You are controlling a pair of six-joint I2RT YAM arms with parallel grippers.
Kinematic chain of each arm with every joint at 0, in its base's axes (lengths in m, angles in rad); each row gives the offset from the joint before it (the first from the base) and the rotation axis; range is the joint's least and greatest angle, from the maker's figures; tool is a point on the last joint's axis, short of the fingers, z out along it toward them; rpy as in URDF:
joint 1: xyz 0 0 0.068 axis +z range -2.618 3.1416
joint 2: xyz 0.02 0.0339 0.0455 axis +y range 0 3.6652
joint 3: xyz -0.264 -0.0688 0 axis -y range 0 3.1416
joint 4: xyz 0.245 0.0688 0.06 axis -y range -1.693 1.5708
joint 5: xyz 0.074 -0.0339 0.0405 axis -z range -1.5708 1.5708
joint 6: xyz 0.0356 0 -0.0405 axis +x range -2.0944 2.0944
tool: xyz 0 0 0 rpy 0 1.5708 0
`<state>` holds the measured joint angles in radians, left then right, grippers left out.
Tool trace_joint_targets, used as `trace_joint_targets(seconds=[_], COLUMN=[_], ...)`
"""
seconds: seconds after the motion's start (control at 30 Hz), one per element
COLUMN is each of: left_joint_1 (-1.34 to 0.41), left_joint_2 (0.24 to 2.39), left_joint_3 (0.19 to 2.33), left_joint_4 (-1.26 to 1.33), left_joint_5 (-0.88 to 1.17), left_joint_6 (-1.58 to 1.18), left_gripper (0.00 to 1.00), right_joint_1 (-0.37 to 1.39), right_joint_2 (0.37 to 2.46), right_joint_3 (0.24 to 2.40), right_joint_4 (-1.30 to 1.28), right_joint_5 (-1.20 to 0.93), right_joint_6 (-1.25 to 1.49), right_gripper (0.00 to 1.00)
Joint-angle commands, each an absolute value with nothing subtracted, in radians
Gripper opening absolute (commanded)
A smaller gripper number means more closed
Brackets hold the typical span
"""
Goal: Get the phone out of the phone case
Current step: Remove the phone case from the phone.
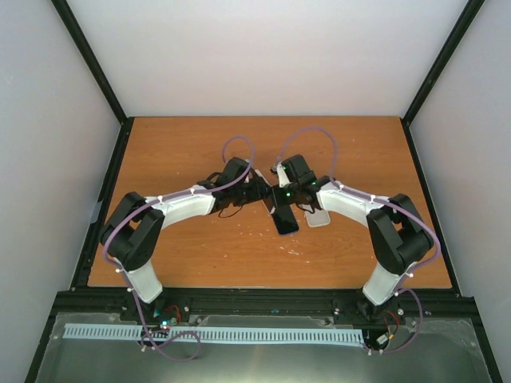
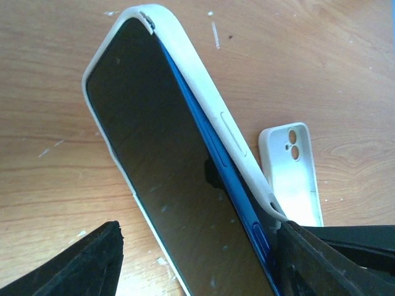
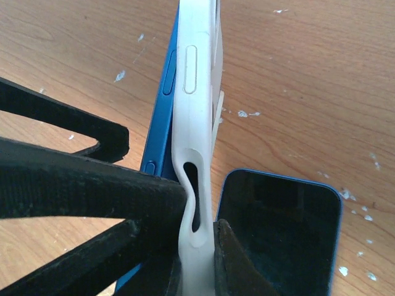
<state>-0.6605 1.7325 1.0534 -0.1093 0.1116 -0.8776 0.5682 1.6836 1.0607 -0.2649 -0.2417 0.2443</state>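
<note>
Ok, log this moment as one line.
right gripper: shut on white case edge | left gripper: open around blue phone | phone side edge out of case | spare case, second phone: on table

A scuffed orange-brown wooden tabletop [image 1: 200,255] sits between plain white walls [image 1: 263,56] and black metal posts [image 1: 86,56], evenly lit.

Left arm [image 1: 188,201] and right arm [image 1: 351,203] show white links, black joints, purple cables [image 1: 239,142].
</note>
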Motion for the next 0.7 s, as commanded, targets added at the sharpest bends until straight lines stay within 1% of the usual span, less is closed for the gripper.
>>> trace_joint_targets(seconds=[0.0, 0.07, 0.2, 0.33, 0.57, 0.67], left_joint_1=[-0.616, -0.589, -0.537, -0.525, -0.510, -0.509], left_joint_2=[1.799, 1.793, 1.814, 1.883, 1.924, 1.929], left_joint_3=[0.952, 0.915, 0.874, 0.968, 1.076, 1.106], left_joint_4=[-0.410, -0.401, -0.404, -0.463, -0.557, -0.578], left_joint_5=[0.096, 0.160, 0.247, 0.275, 0.257, 0.258], left_joint_6=[-0.847, -0.850, -0.823, -0.786, -0.777, -0.801], left_gripper=[0.67, 0.67, 0.67, 0.66, 0.67, 0.66], right_joint_1=[0.602, 0.622, 0.674, 0.730, 0.745, 0.744], right_joint_2=[1.651, 1.660, 1.693, 1.723, 1.742, 1.725], right_joint_3=[1.162, 1.159, 1.194, 1.202, 1.196, 1.179], right_joint_4=[0.002, 0.053, 0.077, 0.103, 0.101, 0.108], right_joint_5=[-0.107, -0.076, -0.048, -0.013, 0.033, 0.073], right_joint_6=[0.254, 0.246, 0.209, 0.176, 0.151, 0.188], right_gripper=[0.03, 0.03, 0.03, 0.03, 0.03, 0.03])
